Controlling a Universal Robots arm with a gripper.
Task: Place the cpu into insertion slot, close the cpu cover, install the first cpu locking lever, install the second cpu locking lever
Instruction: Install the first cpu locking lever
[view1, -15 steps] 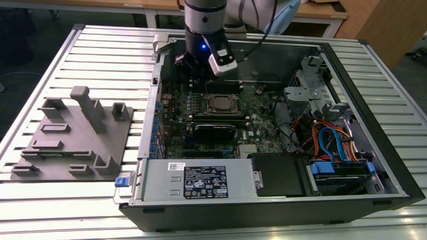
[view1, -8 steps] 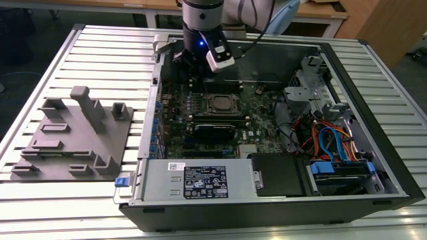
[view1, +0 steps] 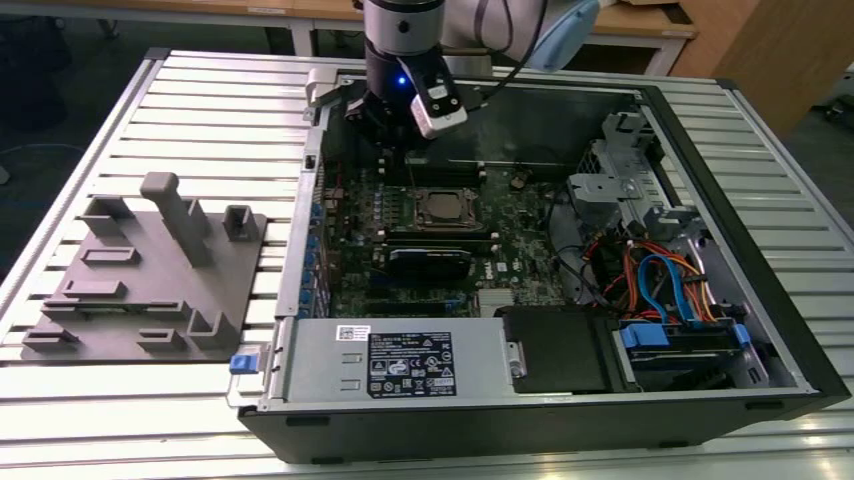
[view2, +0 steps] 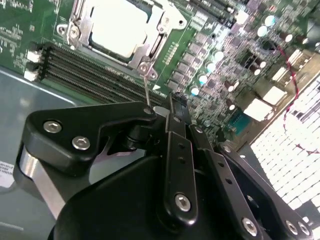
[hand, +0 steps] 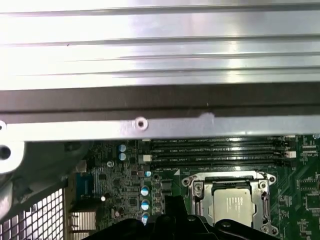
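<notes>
Inside the case (view1: 561, 432), cpu (view2: 119, 25) sits under the cover (view2: 161, 26). That lever (view2: 145, 86) looks like thin springy wire, I'd hook its free end; gripper (view2: 168, 107) fingers look pinched together beside it.

Dull silver-grey cpu (hand: 231, 206), silvery cpu cover (hand: 261, 200), green circuit board (view2: 15, 30) (pale capacitor tops (view2: 218, 56))

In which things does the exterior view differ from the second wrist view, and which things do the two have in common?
From the exterior view: the whole computer case, the grey fixture plate beside it at the exterior view's left, the power supply, and the blue and orange cables.
From the second wrist view: a thin locking lever rising from the socket's edge towards the gripper, and the memory slots seen close.
Shared: the cpu lying inside the lowered cpu cover.
</notes>
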